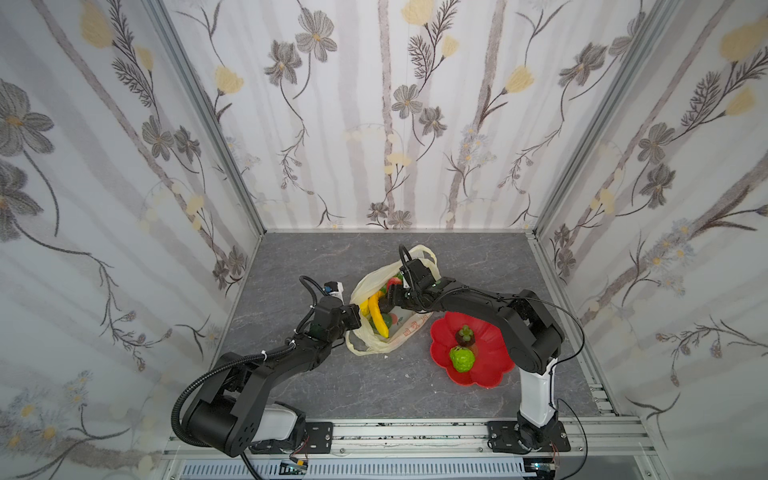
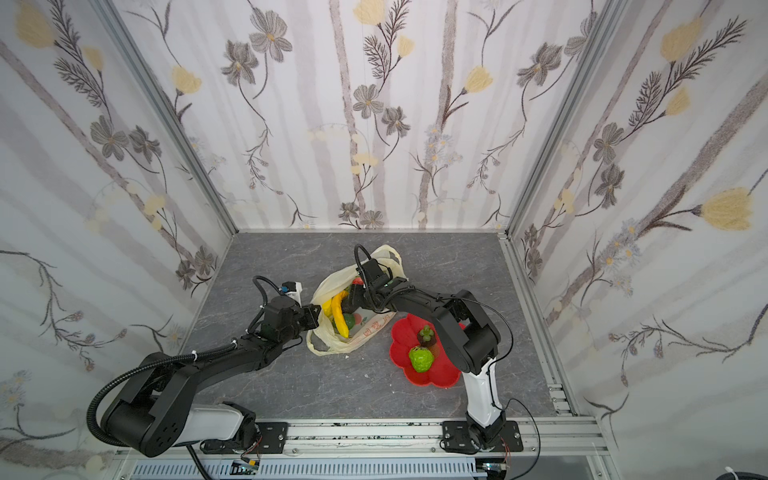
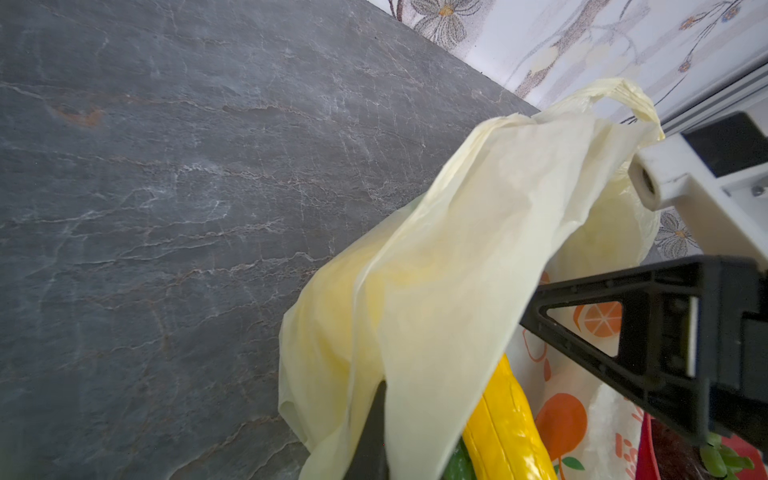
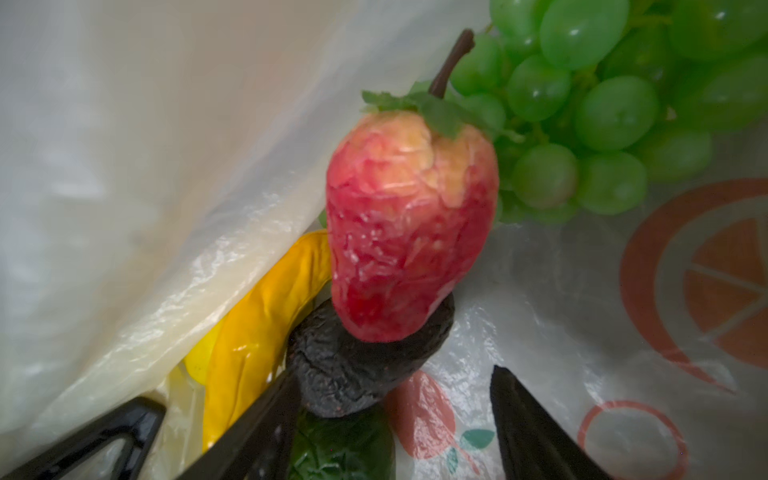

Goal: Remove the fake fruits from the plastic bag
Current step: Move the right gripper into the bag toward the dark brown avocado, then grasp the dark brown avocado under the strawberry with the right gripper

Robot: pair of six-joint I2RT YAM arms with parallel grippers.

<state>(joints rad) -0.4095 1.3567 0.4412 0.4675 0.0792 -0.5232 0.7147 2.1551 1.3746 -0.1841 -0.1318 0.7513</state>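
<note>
Your right pincer (image 4: 394,372) is inside the mouth of the plastic bag (image 1: 405,330), with its jaws standing apart. Between them is a dark wrinkled fruit (image 4: 361,365). One finger (image 4: 266,415) lies against its side and the other is clear of it, so nothing is gripped. A red strawberry (image 4: 407,224) rests on that dark fruit, and the green grape bunch (image 4: 582,124) touches the strawberry beyond it. The yellow banana (image 4: 257,332) lies alongside, against the bag's wall. A dark green fruit (image 4: 340,449) touches the dark one on the pincer's side.

Your left pincer (image 1: 354,319) is at the bag's left rim, jaws together and clamped on the thin film, which is raised off the table (image 1: 395,390) there. The left wrist view shows the pale-yellow sheet draped across a finger.

The bag lies near the middle of the table, its mouth facing the left edge and its printed end toward the right. Just beside that end, toward the front right corner, is the red flower-shaped plate (image 1: 486,357), partly under the right arm. On it, out of the bag, sit the dark mangosteen (image 1: 464,336) and, nearer the front edge, the bumpy green custard apple (image 1: 461,359). Whether those two touch, you cannot tell.
</note>
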